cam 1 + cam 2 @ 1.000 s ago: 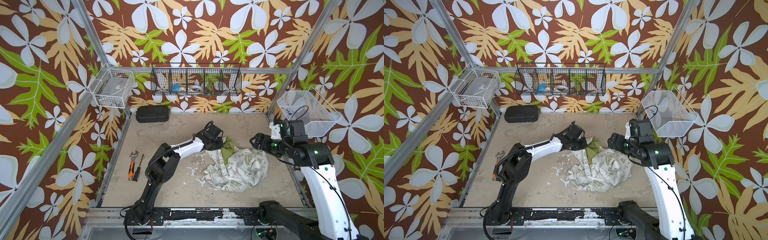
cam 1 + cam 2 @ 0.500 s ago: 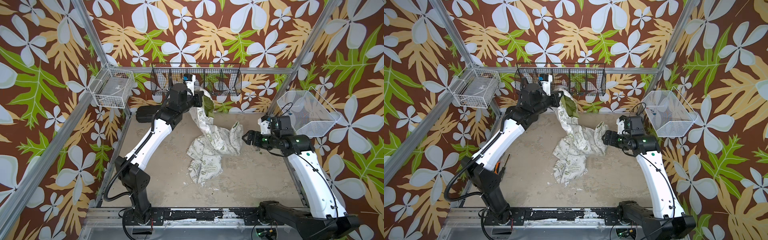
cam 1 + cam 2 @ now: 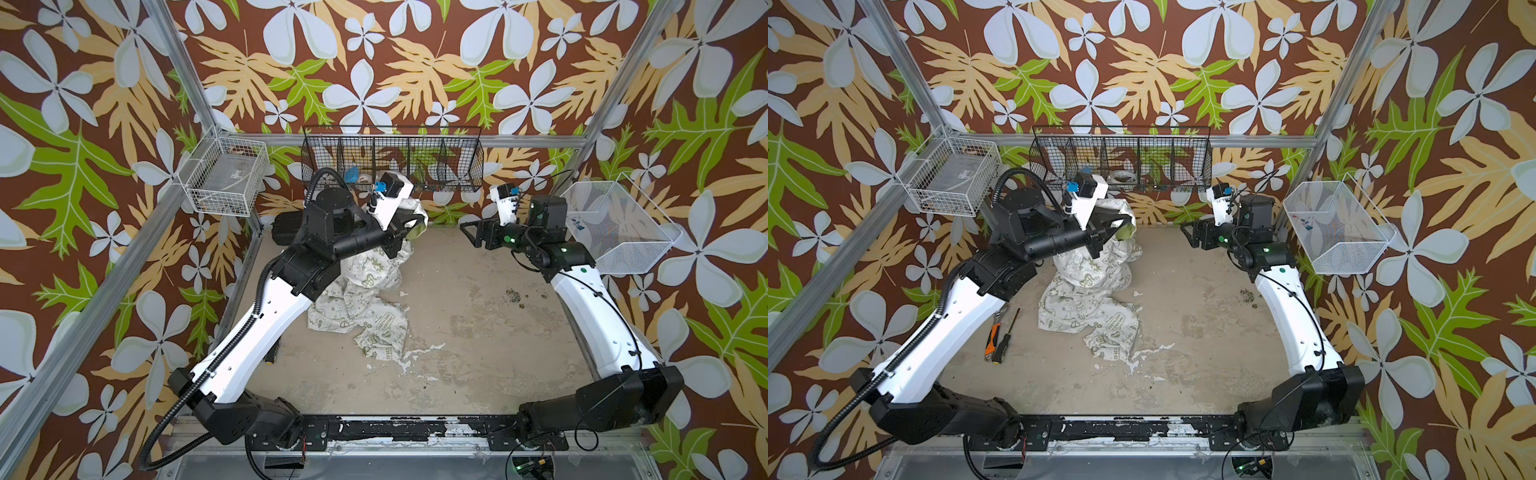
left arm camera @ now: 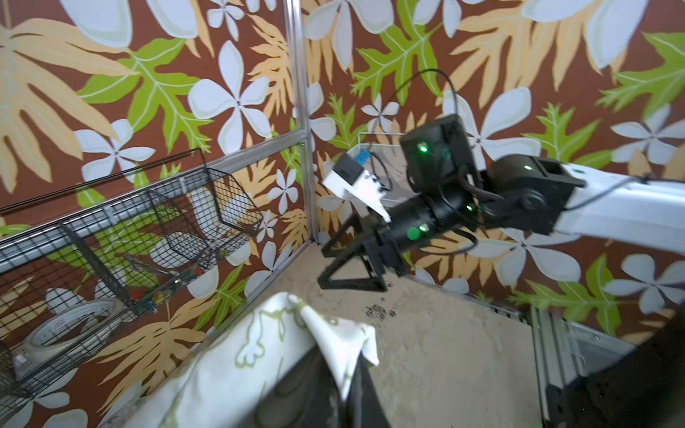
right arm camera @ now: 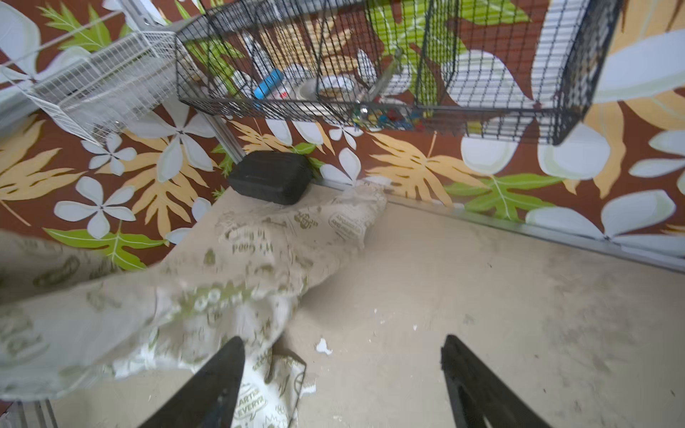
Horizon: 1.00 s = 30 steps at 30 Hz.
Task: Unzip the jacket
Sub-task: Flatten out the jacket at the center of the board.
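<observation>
left fingers (image 4: pixel 296 392): clenched on a fold of the jacket (image 3: pixel 365 307), green lining showing at the pinch; held high near the middle of the worktop's back edge.
right fingers (image 5: pixel 470 389): spread wide, empty; by the back edge toward the right, well apart from the cloth.
jacket position: top hung from the pinch, the rest piled on the worktop below it. Zipper and pull not visible, so couldn't tell how far it was open.
risk 1: single pinch on thin cloth; it would likely slip out if the other arm pulled against it.
risk 2: pull buried in bunched folds; right fingers could close on plain cloth instead of the slider.
risk 3: lifted cloth sat near the black wire basket (image 3: pixel 395 141) on the back wall; could snag on the wire.
count: jacket 1; arms 2; wire baskets 3 (1 black, 2 white wire baskets (image 3: pixel 226 178)); black case (image 5: pixel 272 181) 1; hand tools (image 3: pixel 998 338) 2, at the left edge.
</observation>
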Tool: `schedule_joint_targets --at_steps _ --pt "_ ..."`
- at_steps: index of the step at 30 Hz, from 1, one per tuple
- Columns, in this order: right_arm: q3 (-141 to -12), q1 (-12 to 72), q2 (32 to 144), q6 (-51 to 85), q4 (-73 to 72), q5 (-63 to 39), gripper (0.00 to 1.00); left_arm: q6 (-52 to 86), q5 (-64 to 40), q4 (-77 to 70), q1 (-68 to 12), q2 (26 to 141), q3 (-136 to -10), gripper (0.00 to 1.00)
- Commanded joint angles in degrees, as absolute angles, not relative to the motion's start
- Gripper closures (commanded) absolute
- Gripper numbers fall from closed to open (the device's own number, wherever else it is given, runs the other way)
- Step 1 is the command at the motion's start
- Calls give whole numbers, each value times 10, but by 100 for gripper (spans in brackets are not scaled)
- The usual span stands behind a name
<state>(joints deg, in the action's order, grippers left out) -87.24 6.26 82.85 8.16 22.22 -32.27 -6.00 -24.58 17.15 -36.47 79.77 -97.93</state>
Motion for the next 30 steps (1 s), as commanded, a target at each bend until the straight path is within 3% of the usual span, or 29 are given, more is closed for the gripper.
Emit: schedule_joint_targets --at_steps 1,6,10,15,30 --pt "-882 63 825 57 176 -386 17 -73 -300 218 -369 770 -949 100" --pt "-826 93 766 -12 194 -447 13 -53 -298 233 -381 729 -888 100" --pt "-784 188 697 -127 265 -450 7 -40 -293 241 -381 724 -887 100" --pt "-728 206 619 -107 226 -471 0 -11 -305 235 -381 743 -901 100" --pt "-796 242 705 -98 236 -503 6 46 -306 208 -390 749 -901 100"
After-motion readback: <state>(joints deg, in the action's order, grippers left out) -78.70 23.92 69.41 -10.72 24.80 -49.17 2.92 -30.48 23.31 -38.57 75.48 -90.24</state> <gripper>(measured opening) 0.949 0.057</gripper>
